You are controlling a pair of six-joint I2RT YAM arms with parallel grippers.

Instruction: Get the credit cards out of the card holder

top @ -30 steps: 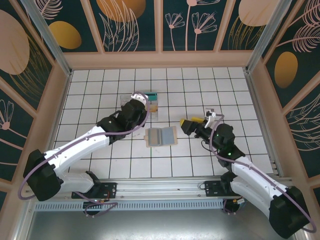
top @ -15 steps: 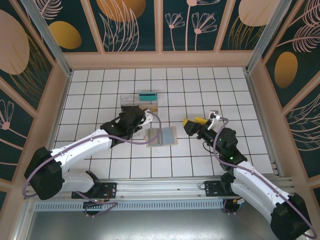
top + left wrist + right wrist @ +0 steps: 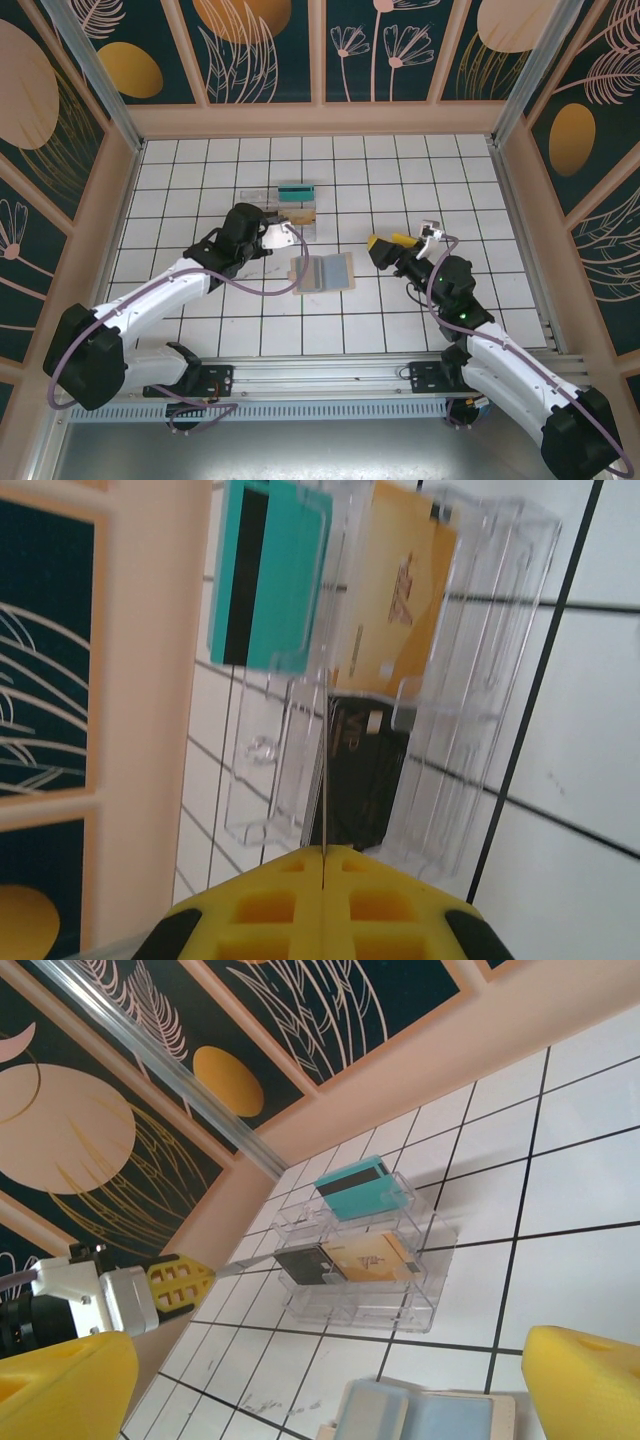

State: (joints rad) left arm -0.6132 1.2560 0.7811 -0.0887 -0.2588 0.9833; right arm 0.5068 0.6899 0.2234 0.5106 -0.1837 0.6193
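- We are looking at the left gripper (image 3: 325, 868) with its yellow jaws pressed together. A thin card is showing edge-on between them, and they are pointing at the near end of the clear plastic compartment tray (image 3: 480, 680).
- The right gripper (image 3: 388, 242) is holding its jaws spread wide and is gripping nothing. It is hovering over the white tiled worktop (image 3: 200, 160), to the right of the card holder (image 3: 322, 271).
- The card holder is lying open and flat on the worktop with its grey-blue pockets facing up. It is sitting between the two grippers and just on the near side of the tray.
- We are finding three credit cards resting in the tray and one more held in the left gripper, apart from the card holder.
- The teal card (image 3: 270, 575), which has a black stripe, is leaning in the compartment farthest from the arms.
- The tan-gold card (image 3: 395, 600) is lying in the next compartment.
- The black card (image 3: 365, 780) is lying beside the tan-gold card, on the side nearer the left gripper.
- From the right wrist we are seeing the thin card in the left jaws reaching close to the black card. We cannot tell whether it is touching.
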